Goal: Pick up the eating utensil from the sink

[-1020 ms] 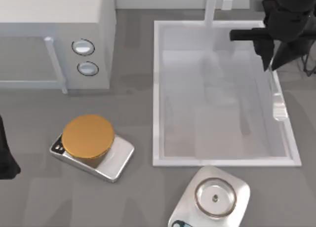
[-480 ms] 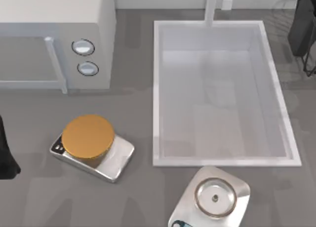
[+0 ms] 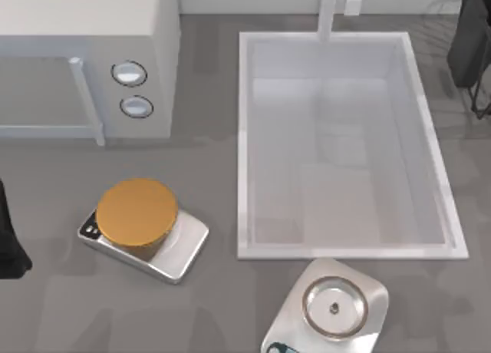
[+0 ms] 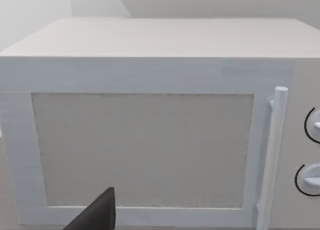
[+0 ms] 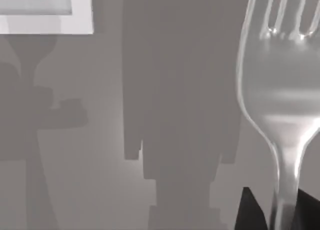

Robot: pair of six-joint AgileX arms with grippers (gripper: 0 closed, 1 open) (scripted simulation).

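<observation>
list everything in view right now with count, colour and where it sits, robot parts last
slim silver-white fork: 1, held by its handle in the right gripper, above grey table
large rectangular white sink: 1, right half of table, with a white faucet at its far edge
white microwave-like box with two round knobs: 1, far left
orange round disc: 1, on a silver scale, near left
silver scale with round metal pan: 1, near edge, below sink
grey table: 1
right gripper: black, shut on fork; its arm out of the top view
left arm: black, parked at left edge
</observation>
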